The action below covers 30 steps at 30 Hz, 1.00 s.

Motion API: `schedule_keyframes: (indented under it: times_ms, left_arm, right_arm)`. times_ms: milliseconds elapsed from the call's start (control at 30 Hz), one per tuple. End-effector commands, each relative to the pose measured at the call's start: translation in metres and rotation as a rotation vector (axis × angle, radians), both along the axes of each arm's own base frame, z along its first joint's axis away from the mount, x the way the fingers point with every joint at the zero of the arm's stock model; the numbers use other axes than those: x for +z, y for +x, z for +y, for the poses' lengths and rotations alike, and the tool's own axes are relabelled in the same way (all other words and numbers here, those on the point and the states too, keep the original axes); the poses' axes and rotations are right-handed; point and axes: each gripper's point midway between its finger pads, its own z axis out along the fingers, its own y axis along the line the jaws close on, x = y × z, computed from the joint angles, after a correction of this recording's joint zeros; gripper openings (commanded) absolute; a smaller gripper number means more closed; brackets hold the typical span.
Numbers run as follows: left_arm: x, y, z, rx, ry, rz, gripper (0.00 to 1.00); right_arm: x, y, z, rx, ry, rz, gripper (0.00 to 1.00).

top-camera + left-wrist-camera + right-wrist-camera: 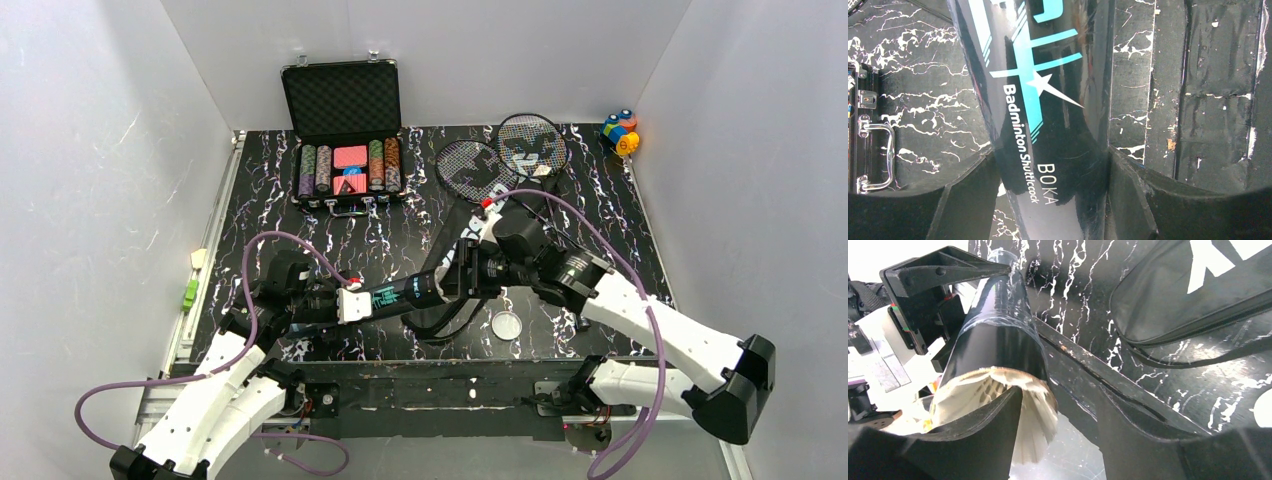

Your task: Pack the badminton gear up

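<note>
Clear round cap (pixel 507 324) lies nearest on the bench (pixel 620 250). L end effector (pixel 346 302) is clamped on the shuttlecock tube (pixel 400 293), one finger each side. R end effector (pixel 1060 395) sits at the tube's open end, fingers apart. Shuttlecock (pixel 1040 410) feathers poke out, cork hidden inside. Black racket bag (pixel 1188 295) is behind, lettering cut off. Rackets (pixel 475 168) lie far back, handles hidden by R arm.

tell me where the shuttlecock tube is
Top view, front centre: the shuttlecock tube is held by the left gripper, its open end at the right gripper.
</note>
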Motion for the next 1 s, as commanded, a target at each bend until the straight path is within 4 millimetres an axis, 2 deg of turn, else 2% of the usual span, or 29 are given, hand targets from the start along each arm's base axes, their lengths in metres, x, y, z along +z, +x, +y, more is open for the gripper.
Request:
schedule_keyframes:
  times_ms: [0, 167, 300, 567, 767, 967]
  left_arm:
    - [0.024, 0.005, -0.009, -0.027, -0.059, -0.069, 0.00]
    - [0.025, 0.005, -0.009, -0.026, -0.061, -0.071, 0.00]
    - [0.027, 0.006, -0.010, -0.025, -0.061, -0.071, 0.00]
    - [0.033, 0.006, -0.011, -0.028, -0.074, -0.076, 0.00]
    - [0.039, 0.005, -0.014, -0.034, -0.092, -0.070, 0.00]
    - [0.043, 0.004, -0.017, -0.040, -0.109, -0.065, 0.00]
  right_arm:
    - [0.030, 0.003, -0.017, -0.030, 0.011, -0.113, 0.65]
    - [0.037, 0.000, -0.028, -0.050, 0.037, -0.140, 0.66]
    - [0.034, 0.000, -0.030, -0.060, 0.034, -0.136, 0.64]
    - [0.016, 0.003, -0.028, -0.059, -0.022, -0.103, 0.51]
    - [0.013, 0.005, -0.026, -0.056, -0.029, -0.099, 0.50]
    - [0.012, 0.004, -0.013, -0.023, 0.010, -0.086, 0.49]
